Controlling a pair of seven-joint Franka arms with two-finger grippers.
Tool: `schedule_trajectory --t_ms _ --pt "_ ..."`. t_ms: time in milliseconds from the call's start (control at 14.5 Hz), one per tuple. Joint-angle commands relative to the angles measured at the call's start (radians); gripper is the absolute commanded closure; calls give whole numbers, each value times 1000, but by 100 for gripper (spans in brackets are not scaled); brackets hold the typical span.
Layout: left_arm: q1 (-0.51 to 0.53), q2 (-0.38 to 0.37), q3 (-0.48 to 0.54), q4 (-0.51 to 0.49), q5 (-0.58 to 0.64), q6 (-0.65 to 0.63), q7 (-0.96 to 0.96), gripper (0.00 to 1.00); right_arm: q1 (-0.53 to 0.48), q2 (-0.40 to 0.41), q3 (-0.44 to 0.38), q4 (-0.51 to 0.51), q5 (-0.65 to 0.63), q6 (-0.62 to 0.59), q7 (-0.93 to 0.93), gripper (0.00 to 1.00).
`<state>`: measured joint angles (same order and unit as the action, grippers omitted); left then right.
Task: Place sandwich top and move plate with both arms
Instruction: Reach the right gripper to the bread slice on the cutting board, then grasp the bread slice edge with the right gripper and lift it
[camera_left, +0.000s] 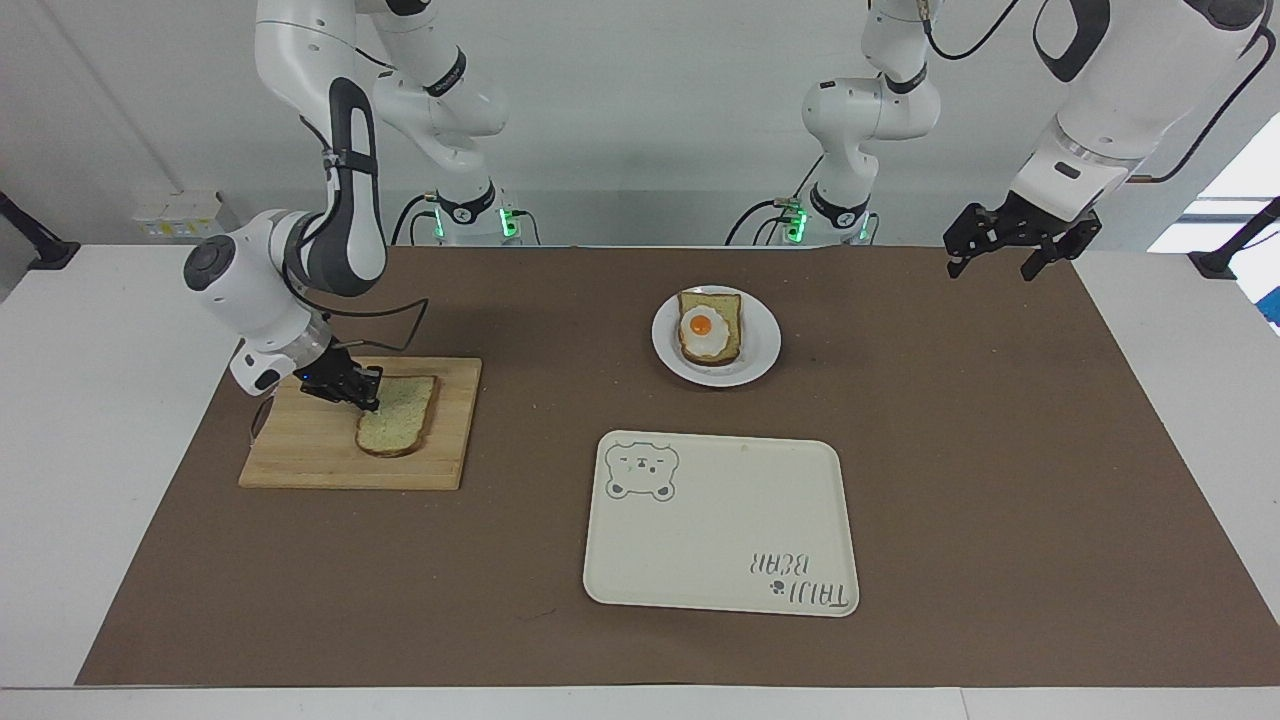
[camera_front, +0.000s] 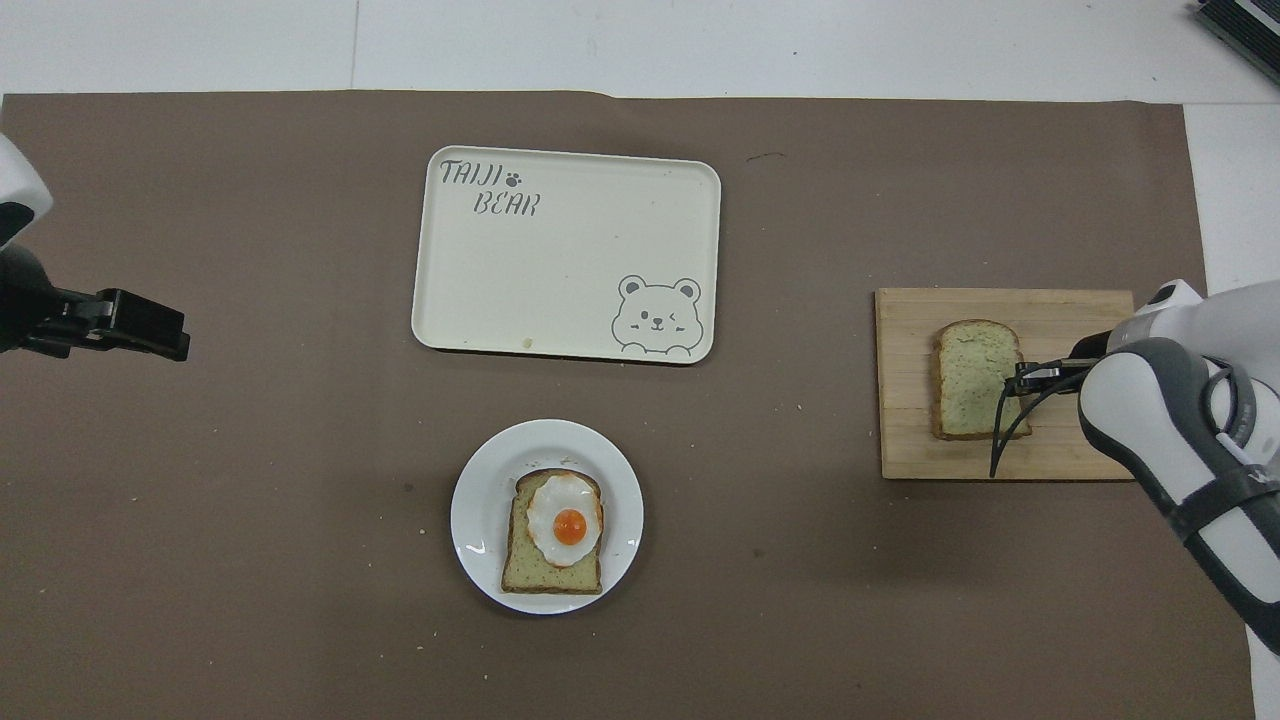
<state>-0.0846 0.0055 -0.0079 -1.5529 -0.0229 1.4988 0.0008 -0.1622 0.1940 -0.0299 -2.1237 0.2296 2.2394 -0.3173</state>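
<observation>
Item — right gripper (camera_left: 362, 393), mine: low on the cutting board (camera_left: 300, 455), at the edge of the sandwich top (camera_left: 398, 428) that faces the right arm's end of the table. My fingers look drawn in onto that crust edge — a pinch on the slice, as far as I can judge. The slice lies flat on the board, not yet lifted.

Item — left gripper (camera_left: 1010, 250): mine too, waiting in the air over the left arm's end of the brown mat (camera_left: 1000, 450), fingers spread, holding nothing.

Handling note: a slice held by one edge will likely droop. I judge it best to lift straight up, keep it level, travel slowly, and lower it square over the egg so the crusts line up. Pressing down could squash or shift the egg.

Containers:
- Plate (camera_left: 765, 345) — near the robots at mid-table; holds a lower bread slice (camera_left: 722, 350) with a fried egg (camera_left: 703, 332) lying on it.
- Tray (camera_left: 720, 530) — farther from the robots than the plate, bear print and lettering on it, nothing in it.
- Cutting board — toward the right arm's end; carries only the sandwich top.
</observation>
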Motion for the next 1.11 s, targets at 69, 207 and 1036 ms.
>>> schedule_trajectory --t_ms 69,207,1036 --pt "14 -16 -9 -19 9 -3 7 0 -3 10 8 -7 22 17 12 100" --pt "14 -18 -9 -19 9 -3 7 0 -3 12 8 -2 22 16 6 100" --pt "14 -18 -9 -19 9 -3 8 0 -8 -60 8 134 22 -179 -14 100"
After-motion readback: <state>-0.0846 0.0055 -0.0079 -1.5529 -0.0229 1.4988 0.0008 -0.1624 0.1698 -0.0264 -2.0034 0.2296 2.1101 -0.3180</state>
